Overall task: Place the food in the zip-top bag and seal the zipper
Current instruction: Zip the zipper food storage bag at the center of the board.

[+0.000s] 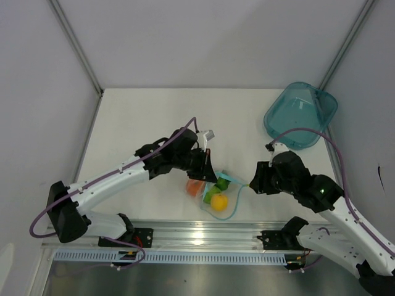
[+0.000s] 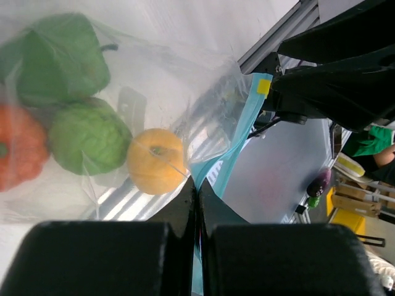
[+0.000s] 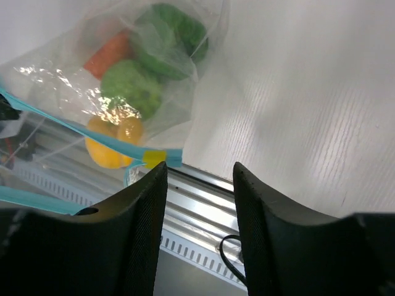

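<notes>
The clear zip-top bag hangs from my left gripper above the table, near the table's front edge with all the food inside it: yellow, orange-red, light green and dark green. My left gripper is shut on the blue-teal zipper at the bag's mouth; in the top view it sits over the bag's far left side. My right gripper is open and empty. Its left finger is just beside the zipper's end with a small yellow tab. The right gripper is just right of the bag.
A translucent teal bowl rests tilted at the back right corner. A metal rail runs along the table's front edge right below the bag. White walls enclose the table on three sides.
</notes>
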`<state>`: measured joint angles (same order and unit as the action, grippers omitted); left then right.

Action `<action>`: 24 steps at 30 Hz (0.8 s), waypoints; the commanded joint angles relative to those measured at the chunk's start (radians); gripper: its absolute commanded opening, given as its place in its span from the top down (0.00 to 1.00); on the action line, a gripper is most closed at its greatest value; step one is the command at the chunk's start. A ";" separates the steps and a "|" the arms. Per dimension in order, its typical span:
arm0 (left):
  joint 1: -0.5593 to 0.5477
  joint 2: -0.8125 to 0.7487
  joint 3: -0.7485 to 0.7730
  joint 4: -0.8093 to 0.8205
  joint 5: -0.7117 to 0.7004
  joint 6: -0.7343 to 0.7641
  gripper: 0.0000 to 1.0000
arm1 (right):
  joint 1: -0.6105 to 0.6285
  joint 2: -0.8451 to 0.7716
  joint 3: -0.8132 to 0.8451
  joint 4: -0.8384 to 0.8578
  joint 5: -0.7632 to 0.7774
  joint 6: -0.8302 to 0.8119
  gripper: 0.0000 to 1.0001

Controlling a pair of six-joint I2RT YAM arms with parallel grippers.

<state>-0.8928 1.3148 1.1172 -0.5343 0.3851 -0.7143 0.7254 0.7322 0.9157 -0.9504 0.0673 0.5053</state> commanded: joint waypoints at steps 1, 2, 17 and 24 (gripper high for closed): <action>0.009 -0.058 0.098 -0.090 -0.015 0.053 0.99 | 0.005 -0.039 0.055 0.005 -0.035 -0.060 0.52; 0.009 -0.063 0.105 -0.099 -0.015 0.064 0.99 | 0.005 -0.056 0.057 0.019 -0.049 -0.085 0.51; 0.025 -0.075 0.176 -0.171 0.087 0.119 0.99 | 0.006 0.041 0.184 -0.031 -0.339 -0.326 0.22; 0.034 -0.094 0.165 -0.156 0.153 0.133 0.99 | 0.008 0.136 0.209 0.019 -0.448 -0.396 0.38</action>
<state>-0.8726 1.2625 1.2591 -0.7074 0.4763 -0.6014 0.7273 0.8452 1.0843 -0.9577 -0.3042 0.1734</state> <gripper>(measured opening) 0.003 0.639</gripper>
